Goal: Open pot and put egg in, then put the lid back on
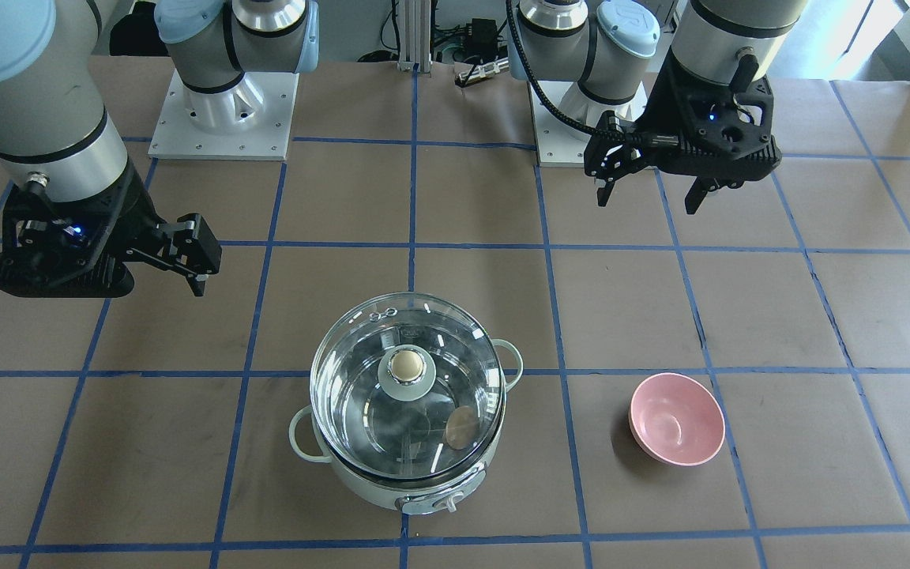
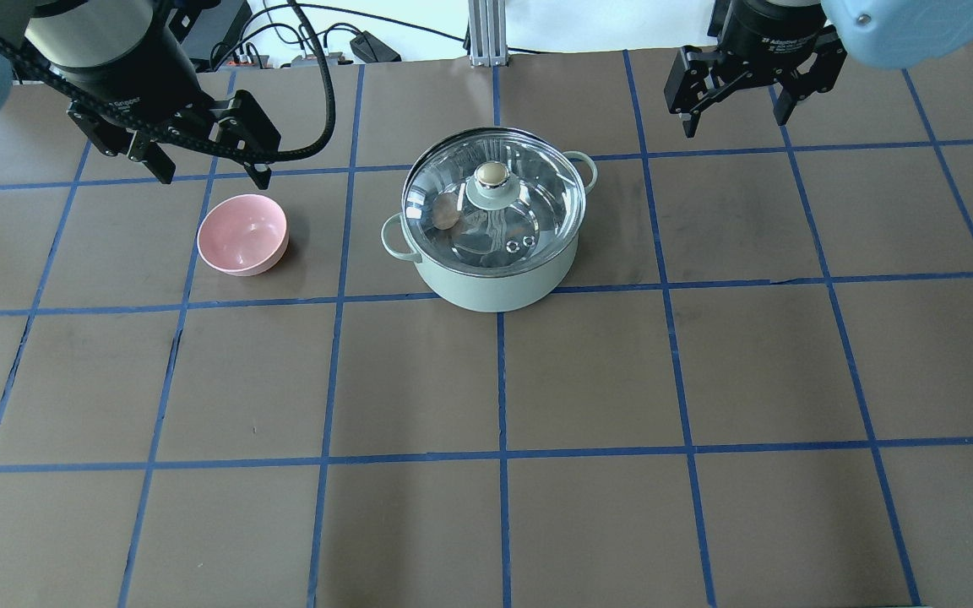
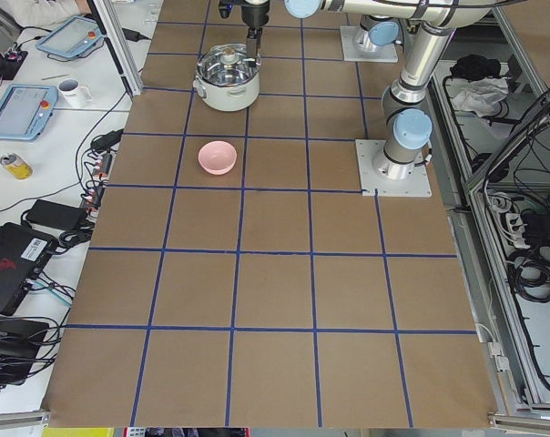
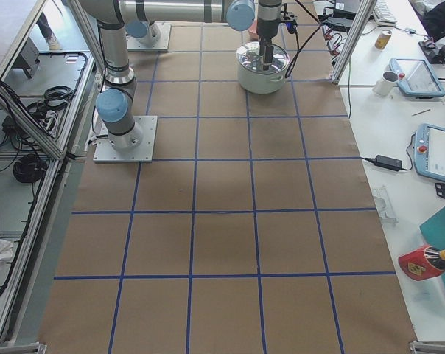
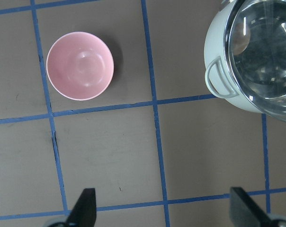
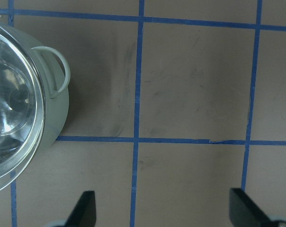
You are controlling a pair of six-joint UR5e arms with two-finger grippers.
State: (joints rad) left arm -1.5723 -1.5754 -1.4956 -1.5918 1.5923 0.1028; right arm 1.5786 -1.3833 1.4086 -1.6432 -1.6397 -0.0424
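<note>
The lid (image 2: 529,215) sits on the pot (image 2: 495,287) on the desk (image 2: 588,380), with the egg (image 2: 447,211) inside by the 9 o'clock wall in the overhead view. The left end effector (image 2: 214,173) hangs open at the pot's 10 o'clock, and the right end effector (image 2: 736,120) hangs open at 2 o'clock.

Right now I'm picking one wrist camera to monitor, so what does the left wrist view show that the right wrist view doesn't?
Only the left wrist view: the pink bowl and the egg, a brown blur under the glass lid. Only the right wrist view: the other handle of the pot. Both: the pot with its lid on, blue tape lines, and the left pincer or right pincer, open, at the bottom edge.
</note>
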